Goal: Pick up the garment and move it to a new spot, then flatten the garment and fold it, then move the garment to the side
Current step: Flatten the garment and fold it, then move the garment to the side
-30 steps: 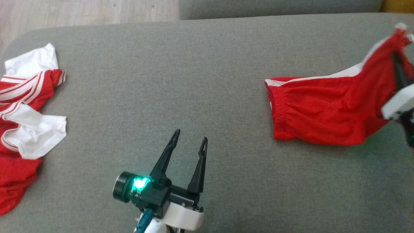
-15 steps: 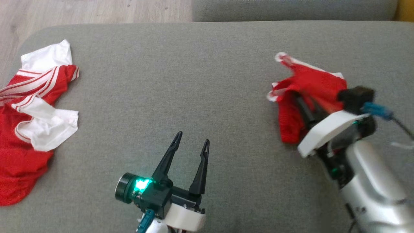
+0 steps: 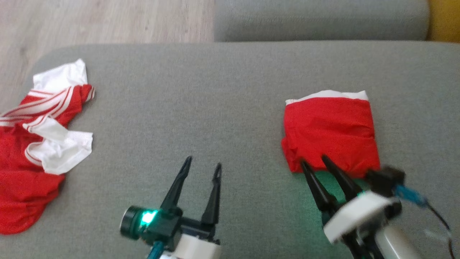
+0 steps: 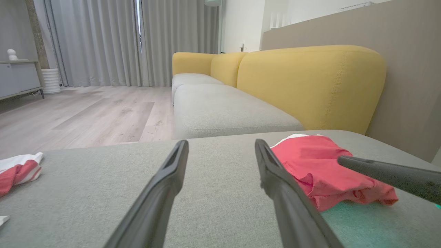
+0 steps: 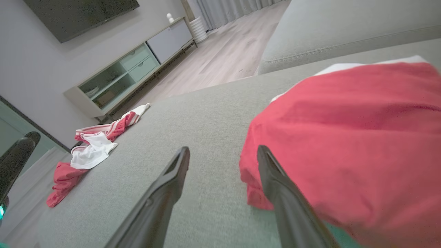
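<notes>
Now, step: fold looks finished; move-aside pending.
Garment (image 3: 330,133): folded red rectangle, right half of grey cushion (image 3: 215,90).
Right end effector (image 3: 314,160): fingers spread, empty, cushion's near-right.
Left end effector (image 3: 203,162): spread, empty, cushion's near-middle.
Next: regrip folded stack without unfolding.

A home living room: yellow-backed sofa (image 4: 310,82), long curtains (image 4: 103,41), wall television (image 5: 79,13), low sideboard (image 5: 137,65), wooden floor (image 4: 86,117).

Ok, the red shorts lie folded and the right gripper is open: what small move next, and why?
Probably ease the right gripper forward and close it on the near edge of the red shorts. They lie folded on the grey cushion, its open jaws sit at that edge, and only the move aside seems left.
</notes>
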Controlling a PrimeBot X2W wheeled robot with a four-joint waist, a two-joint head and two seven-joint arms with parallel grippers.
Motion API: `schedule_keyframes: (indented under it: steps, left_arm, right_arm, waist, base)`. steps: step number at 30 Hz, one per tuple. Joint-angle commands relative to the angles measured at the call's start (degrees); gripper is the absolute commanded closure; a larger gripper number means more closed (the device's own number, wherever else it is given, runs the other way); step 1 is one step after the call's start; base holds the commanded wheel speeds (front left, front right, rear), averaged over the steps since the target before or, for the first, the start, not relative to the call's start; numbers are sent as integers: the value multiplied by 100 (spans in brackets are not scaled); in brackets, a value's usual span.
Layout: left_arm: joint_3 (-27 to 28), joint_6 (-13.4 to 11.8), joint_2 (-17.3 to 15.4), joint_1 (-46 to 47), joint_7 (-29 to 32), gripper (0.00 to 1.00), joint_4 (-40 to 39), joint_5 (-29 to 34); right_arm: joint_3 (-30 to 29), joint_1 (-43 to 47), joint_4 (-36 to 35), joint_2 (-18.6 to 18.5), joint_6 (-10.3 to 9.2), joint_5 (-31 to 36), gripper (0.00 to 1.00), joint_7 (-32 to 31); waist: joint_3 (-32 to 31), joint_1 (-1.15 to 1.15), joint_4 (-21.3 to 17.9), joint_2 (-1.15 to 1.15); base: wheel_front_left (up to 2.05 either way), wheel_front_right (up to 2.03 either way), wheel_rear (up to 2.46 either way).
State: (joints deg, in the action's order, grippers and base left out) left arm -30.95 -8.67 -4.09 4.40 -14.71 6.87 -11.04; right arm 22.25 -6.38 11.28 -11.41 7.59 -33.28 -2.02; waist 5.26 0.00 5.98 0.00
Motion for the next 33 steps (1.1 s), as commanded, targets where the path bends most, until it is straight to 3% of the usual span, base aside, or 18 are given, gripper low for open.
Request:
schedule_keyframes:
  steps: [1,6,13,20,33]
  left_arm:
    - [278,-57,45,-30,-29,0,-220,3]
    - [604,-198,21,-410,-29,0,-394,-62]
    - [1095,-432,-58,-1021,-29,0,-736,19]
    - [1400,-432,-50,-1447,-29,0,-978,171]
    - [1575,-214,46,-1565,-29,0,-920,303]
  right_arm:
    - [-12,160,-289,-44,-10,3,0,145]
    - [-404,779,-597,-89,-10,314,0,743]
    - [-805,985,-445,-345,-10,1568,0,1578]
    - [-1572,1227,-240,50,-10,2074,0,1698]
    - [-1687,1298,-332,238,-10,2333,0,1701]
  waist:
    - [-192,0,-49,0]
    - [-524,0,-141,0]
    - [-780,0,-241,0]
    - [-854,0,-217,0]
    - [-888,0,-301,0]
  base:
    - [0,0,0]
    - [0,0,0]
    - [0,0,0]
    - [0,0,0]
    - [0,0,0]
